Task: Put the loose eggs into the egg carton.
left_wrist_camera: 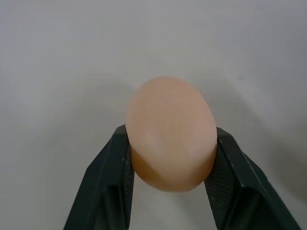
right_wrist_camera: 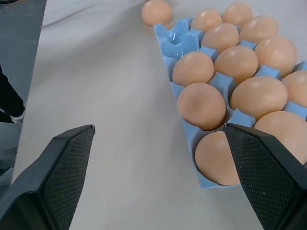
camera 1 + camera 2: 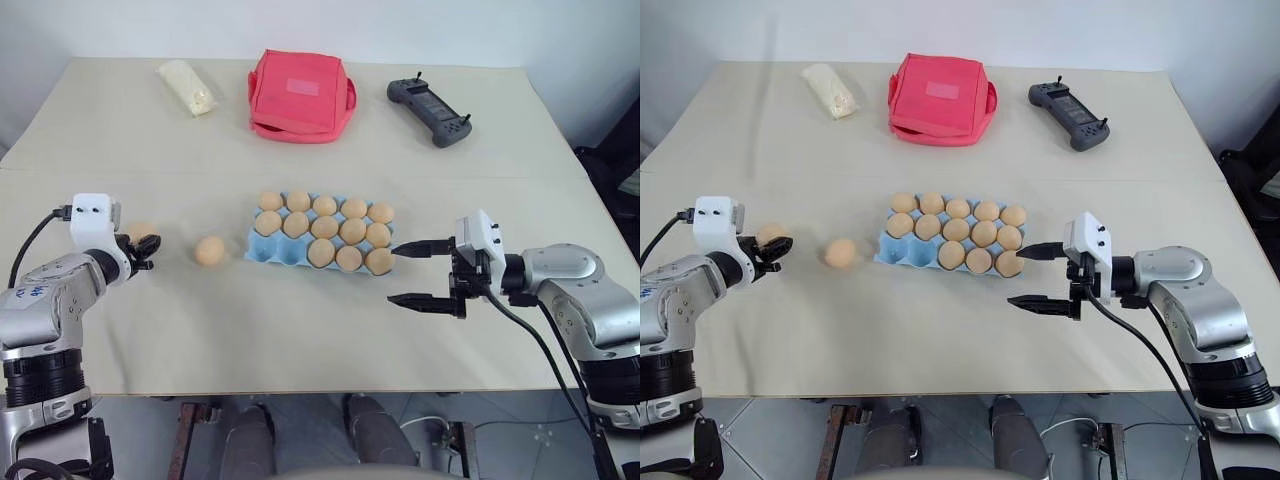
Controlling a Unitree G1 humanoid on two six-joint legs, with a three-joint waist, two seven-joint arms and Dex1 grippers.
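My left gripper (image 3: 146, 246) is shut on a tan-orange egg (image 1: 170, 134) at the left side of the table; the egg sits squeezed between the two black fingers (image 1: 115, 167). A second loose egg (image 3: 209, 250) lies on the table between that gripper and the light blue egg carton (image 3: 262, 248). The carton holds several eggs, and its near-left corner cups (image 2: 175, 40) stand empty. My right gripper (image 3: 393, 274) hangs open beside the carton's right end, pointing left, with nothing between its fingers.
A red fabric pouch (image 3: 300, 95) lies at the back centre, a pale cream packet (image 3: 187, 87) at the back left and a dark handheld controller (image 3: 429, 110) at the back right. The table's front edge runs well below both grippers.
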